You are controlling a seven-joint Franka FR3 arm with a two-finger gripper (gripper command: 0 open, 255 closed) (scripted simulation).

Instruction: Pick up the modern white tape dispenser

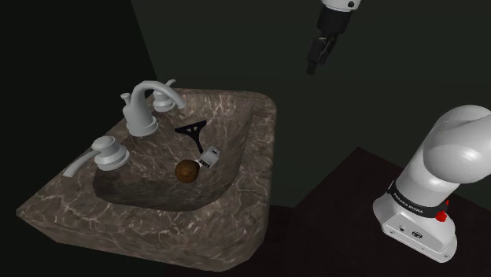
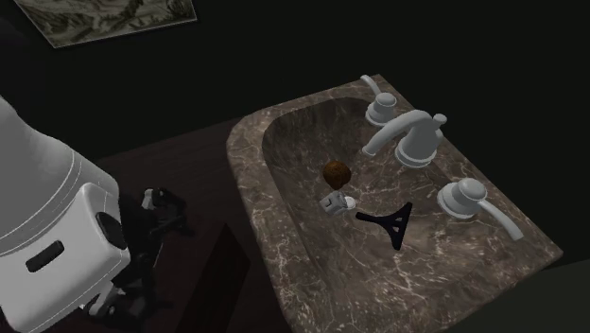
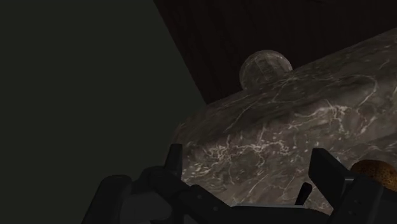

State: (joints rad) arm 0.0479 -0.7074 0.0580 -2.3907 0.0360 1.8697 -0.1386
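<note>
The small white tape dispenser (image 1: pixel 208 155) lies in the basin of a dark marble sink (image 1: pixel 252 149), close beside a brown ball (image 1: pixel 187 170). In the second exterior view the dispenser (image 2: pixel 337 201) sits between the brown ball (image 2: pixel 337 173) and a black T-shaped tool (image 2: pixel 388 222). My black gripper (image 1: pixel 321 51) hangs high in the air, above and toward the shoulder view's right of the sink, far from the dispenser. In the wrist view the gripper (image 3: pixel 249 167) is open with nothing between its fingers (image 3: pixel 175 159). It looks onto the sink's marble rim (image 3: pixel 286 127), with the brown ball (image 3: pixel 375 173) at the edge.
A grey faucet (image 1: pixel 142 106) and two lever handles (image 1: pixel 108 153) stand on the sink's back rim. The black T-shaped tool (image 1: pixel 192 130) lies in the basin behind the dispenser. The arm's white base (image 1: pixel 441 181) stands at the shoulder view's lower right. Dark walls surround the sink.
</note>
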